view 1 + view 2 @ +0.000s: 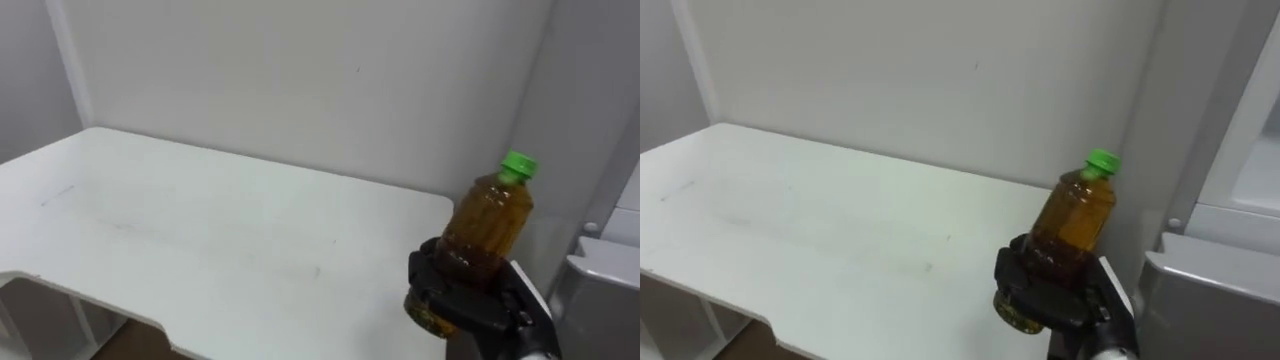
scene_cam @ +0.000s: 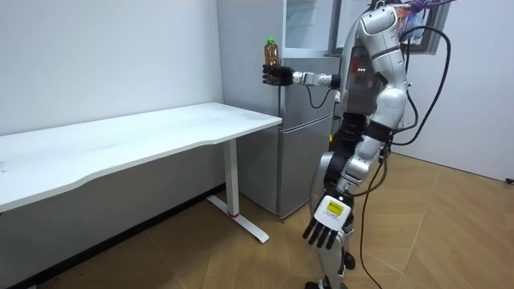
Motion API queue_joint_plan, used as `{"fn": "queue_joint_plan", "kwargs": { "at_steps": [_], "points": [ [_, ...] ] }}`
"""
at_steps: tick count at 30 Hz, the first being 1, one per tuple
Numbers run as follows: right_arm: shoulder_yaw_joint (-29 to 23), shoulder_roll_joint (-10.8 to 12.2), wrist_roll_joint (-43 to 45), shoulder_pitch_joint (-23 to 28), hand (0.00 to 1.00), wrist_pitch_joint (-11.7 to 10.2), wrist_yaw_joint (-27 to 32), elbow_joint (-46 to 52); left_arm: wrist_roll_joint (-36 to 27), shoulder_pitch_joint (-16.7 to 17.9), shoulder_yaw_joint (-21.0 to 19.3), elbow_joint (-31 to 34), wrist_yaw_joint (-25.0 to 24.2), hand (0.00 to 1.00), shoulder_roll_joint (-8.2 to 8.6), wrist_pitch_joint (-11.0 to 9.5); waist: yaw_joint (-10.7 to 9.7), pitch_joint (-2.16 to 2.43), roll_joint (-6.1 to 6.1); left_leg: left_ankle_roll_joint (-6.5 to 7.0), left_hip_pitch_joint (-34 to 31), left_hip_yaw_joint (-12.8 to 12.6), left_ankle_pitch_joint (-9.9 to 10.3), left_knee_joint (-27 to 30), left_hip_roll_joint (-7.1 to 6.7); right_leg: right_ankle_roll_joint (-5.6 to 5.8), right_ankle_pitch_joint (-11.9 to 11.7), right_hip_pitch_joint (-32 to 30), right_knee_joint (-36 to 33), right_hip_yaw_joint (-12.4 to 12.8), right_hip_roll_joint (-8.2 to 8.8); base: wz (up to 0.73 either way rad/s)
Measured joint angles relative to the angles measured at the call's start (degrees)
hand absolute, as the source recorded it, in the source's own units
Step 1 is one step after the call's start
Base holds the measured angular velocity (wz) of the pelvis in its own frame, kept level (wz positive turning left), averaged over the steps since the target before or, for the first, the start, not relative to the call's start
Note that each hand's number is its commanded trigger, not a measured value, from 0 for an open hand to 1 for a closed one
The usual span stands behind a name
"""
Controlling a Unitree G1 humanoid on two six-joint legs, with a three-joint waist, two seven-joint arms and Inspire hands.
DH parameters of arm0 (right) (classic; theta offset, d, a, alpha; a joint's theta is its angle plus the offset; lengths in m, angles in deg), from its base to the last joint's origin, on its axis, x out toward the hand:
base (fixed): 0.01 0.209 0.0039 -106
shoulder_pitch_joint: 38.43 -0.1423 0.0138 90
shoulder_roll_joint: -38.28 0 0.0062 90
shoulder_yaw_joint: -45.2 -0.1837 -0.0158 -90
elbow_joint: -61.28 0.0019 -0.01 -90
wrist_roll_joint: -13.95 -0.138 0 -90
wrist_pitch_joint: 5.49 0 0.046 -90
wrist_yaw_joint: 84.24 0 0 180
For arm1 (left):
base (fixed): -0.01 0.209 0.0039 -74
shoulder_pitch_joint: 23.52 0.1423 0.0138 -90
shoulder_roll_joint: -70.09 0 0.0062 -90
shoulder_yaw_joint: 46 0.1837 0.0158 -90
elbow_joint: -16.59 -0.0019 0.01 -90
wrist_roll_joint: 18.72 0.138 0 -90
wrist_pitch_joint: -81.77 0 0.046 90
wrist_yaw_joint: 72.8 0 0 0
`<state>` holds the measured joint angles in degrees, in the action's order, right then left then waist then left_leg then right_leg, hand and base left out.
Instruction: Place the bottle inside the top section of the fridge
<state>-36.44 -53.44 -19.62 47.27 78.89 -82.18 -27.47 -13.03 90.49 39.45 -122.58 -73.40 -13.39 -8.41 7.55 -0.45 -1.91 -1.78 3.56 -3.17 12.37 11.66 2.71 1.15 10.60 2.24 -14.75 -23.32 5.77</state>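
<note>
Right hand (image 1: 1060, 295) is clenched round the base of the amber plastic bottle with green cap (image 1: 1072, 222), held tilted in the air off the white table's (image 1: 840, 230) corner, near the grey fridge (image 2: 301, 152). Left hand (image 2: 324, 231) hangs relaxed. Risk: with such a low grip, the bottle top could clip the compartment edge and lever out.

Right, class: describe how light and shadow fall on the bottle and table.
Left eye view: light shines through the bottle, its amber liquid glowing above the dark right hand that grips it; the table is evenly lit. Room view: soft shadow darkens the wall beneath the table; the left hand hangs by the robot's leg.
</note>
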Motion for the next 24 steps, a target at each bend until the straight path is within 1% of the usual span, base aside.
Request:
{"fn": "queue_joint_plan", "kwargs": {
  "at_steps": [3,6,11,14,16,18,20,22,23,24],
  "points": [
    [-0.1,-0.1,0.1,0.0,1.00,0.0,-0.3,2.4,1.3,-0.9,0.0,-0.6,0.1,0.00,-0.12,-0.2,-0.6,0.00,-0.01,0.01,0.3,-0.6,0.0,0.0,0.01,0.06,0.0,0.2,0.1,1.0,-0.14,-0.09],
    [-0.1,-0.1,0.1,0.0,1.00,0.0,-0.8,3.5,1.3,-1.6,0.0,-1.5,0.1,0.00,-0.25,-0.7,-0.9,-0.04,0.04,0.11,1.2,-1.3,0.1,-0.4,0.04,0.16,-0.1,0.4,0.2,1.4,-0.21,-0.11],
    [-0.6,-0.6,1.2,0.6,1.00,0.0,-1.2,6.8,1.3,-2.1,0.0,-1.6,0.0,0.00,-0.25,-0.7,-1.7,-0.05,0.09,0.38,1.1,-1.5,0.2,-0.4,0.03,0.33,-0.2,0.4,0.2,2.0,-0.22,-0.02],
    [-1.2,-0.7,3.4,1.3,1.00,0.1,-2.1,9.1,1.3,-2.2,-0.2,-1.6,-0.1,0.00,-0.13,-0.7,-2.4,0.08,0.27,0.43,1.1,-1.5,0.3,-0.4,0.03,0.36,-0.2,0.4,0.2,2.1,-0.22,0.00],
    [-1.4,-0.7,4.8,1.3,1.00,0.6,-2.4,10.4,1.6,-2.1,-0.5,-1.6,-0.2,0.00,-0.10,-0.6,-3.1,0.17,0.42,0.43,1.2,-1.5,0.3,-0.2,0.03,0.38,-0.2,0.6,0.3,2.0,-0.20,0.02],
    [-3.1,-0.7,5.1,1.3,1.00,0.9,-4.0,12.7,1.5,-2.6,-1.4,-1.6,-0.2,0.00,0.22,-0.7,-3.3,0.31,0.65,0.44,1.3,-1.5,0.3,-0.1,-0.03,0.42,-0.3,0.7,0.3,1.9,-0.13,0.00],
    [-4.7,-0.7,5.1,1.3,1.00,0.9,-4.6,15.1,1.6,-2.9,-2.4,-1.6,-0.2,0.00,0.39,-0.7,-3.5,0.33,0.66,0.44,1.5,-1.5,0.3,-0.1,-0.06,0.42,-0.3,0.6,0.2,1.8,-0.08,-0.02],
    [-6.4,-0.7,5.2,1.3,1.00,0.9,-4.9,17.8,1.5,-2.9,-3.3,-1.6,-0.1,0.00,0.62,-0.7,-4.1,0.32,0.66,0.47,2.0,-1.9,0.3,-0.3,-0.05,0.44,-0.3,0.5,0.2,2.0,-0.09,-0.10],
    [-8.8,-0.7,5.2,1.8,1.00,0.9,-4.8,19.6,1.6,-2.9,-4.0,-1.6,0.0,0.00,0.94,-0.7,-4.4,0.48,0.65,0.56,2.2,-2.3,0.4,-0.4,-0.01,0.48,-0.3,0.5,0.2,2.2,-0.12,-0.13],
    [-12.3,-0.7,5.2,2.6,1.00,0.8,-4.5,20.9,1.6,-2.9,-4.5,-1.6,0.2,0.00,1.05,-0.8,-4.9,0.65,0.49,0.59,2.2,-2.5,0.4,-0.5,0.00,0.49,-0.3,0.6,0.0,2.5,-0.12,-0.14]
  ]
}}
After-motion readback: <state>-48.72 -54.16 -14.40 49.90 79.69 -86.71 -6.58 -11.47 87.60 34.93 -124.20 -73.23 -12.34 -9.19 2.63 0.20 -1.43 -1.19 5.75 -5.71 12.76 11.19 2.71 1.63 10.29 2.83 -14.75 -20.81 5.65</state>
